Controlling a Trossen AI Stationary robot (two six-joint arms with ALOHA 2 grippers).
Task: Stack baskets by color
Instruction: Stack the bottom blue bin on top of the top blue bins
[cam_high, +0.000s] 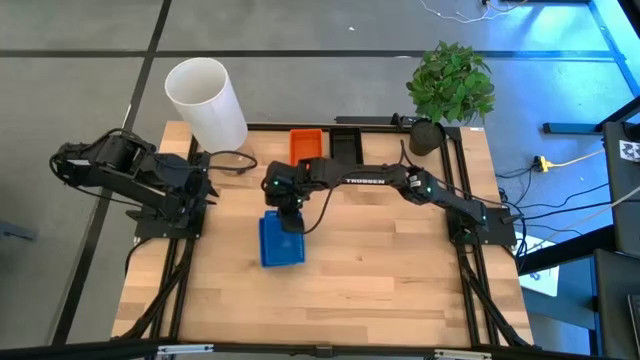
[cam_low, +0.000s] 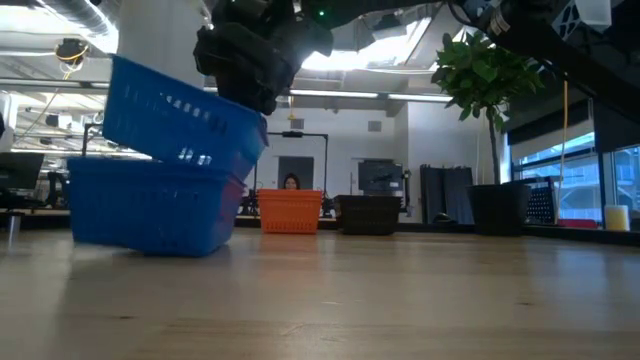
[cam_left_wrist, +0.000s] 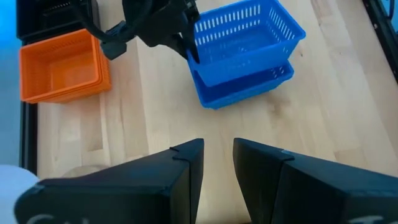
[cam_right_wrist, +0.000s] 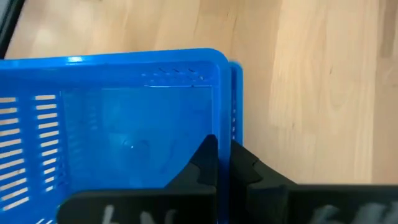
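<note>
Two blue baskets are mid-table. The lower blue basket (cam_high: 283, 250) (cam_low: 150, 210) rests flat on its bottom. The upper blue basket (cam_left_wrist: 245, 34) (cam_low: 180, 115) sits tilted and skewed, partly inside the lower one. My right gripper (cam_high: 288, 210) (cam_right_wrist: 222, 146), reaching in from the table's right, is shut on the upper basket's far end. An orange basket (cam_high: 306, 145) and a black basket (cam_high: 345, 143) stand at the far edge. My left gripper (cam_left_wrist: 217, 155) hovers open near the table's left side (cam_high: 203, 185), clear of everything. My right gripper pinches the upper blue basket's short far wall (cam_right_wrist: 222, 112), one finger inside the basket and one outside. The fingers slant down from above and from the far side. The basket is tilted in the hold, its underside (cam_low: 200, 165) touching the lower basket's rim.
A tall white cylinder (cam_high: 205, 100) stands at the far left corner, with a dark cable loop (cam_high: 232, 162) beside it. A potted plant (cam_high: 450, 85) is at the far right. Bare wood (cam_high: 400, 270) lies to the right of and nearer than the blue baskets.
</note>
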